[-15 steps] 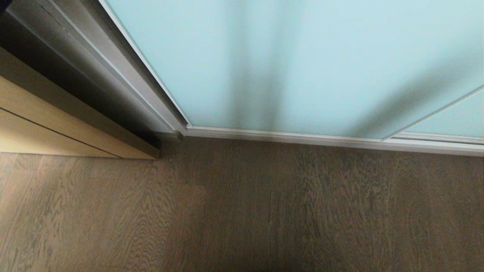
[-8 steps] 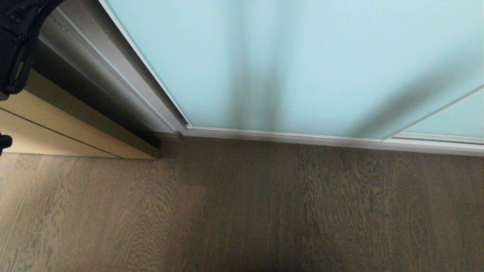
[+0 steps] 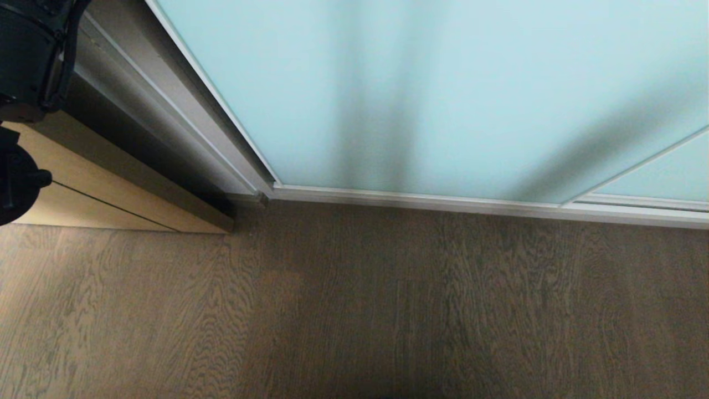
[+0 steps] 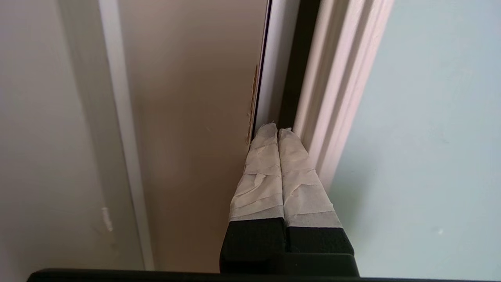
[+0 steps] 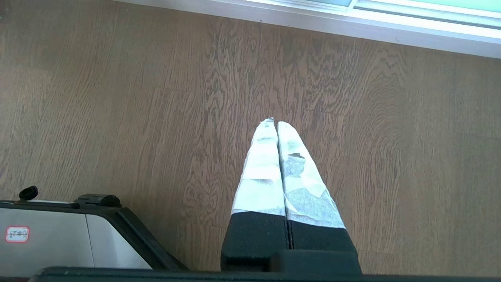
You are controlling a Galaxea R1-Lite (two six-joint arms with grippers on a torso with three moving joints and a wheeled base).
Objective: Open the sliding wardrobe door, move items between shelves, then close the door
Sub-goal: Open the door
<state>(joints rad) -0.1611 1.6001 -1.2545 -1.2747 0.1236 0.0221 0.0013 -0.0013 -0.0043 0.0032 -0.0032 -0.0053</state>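
The sliding wardrobe door (image 3: 443, 83) is a frosted pale blue-green glass panel in a thin silver-white frame; it fills the upper head view and stands closed down to the floor rail. In the left wrist view my left gripper (image 4: 278, 131) is shut, its taped fingertips pressed together at the dark gap beside the door's frame edge (image 4: 332, 102), with the glass (image 4: 430, 137) to one side. Part of my left arm (image 3: 27, 61) shows at the head view's left edge. My right gripper (image 5: 273, 123) is shut and empty, pointing down over the floor. The items and shelves are hidden.
A tan wooden panel (image 3: 94, 188) stands left of the wardrobe; the beige surface (image 4: 188, 137) beside my left fingers is the wardrobe's side jamb. Grey-brown wood-grain floor (image 3: 354, 310) runs up to the door's bottom rail (image 3: 471, 202). The robot's base (image 5: 58, 235) shows near my right gripper.
My left arm has come into the head view at the left edge and moved further in and down over the last second. The door and the camera have not moved.
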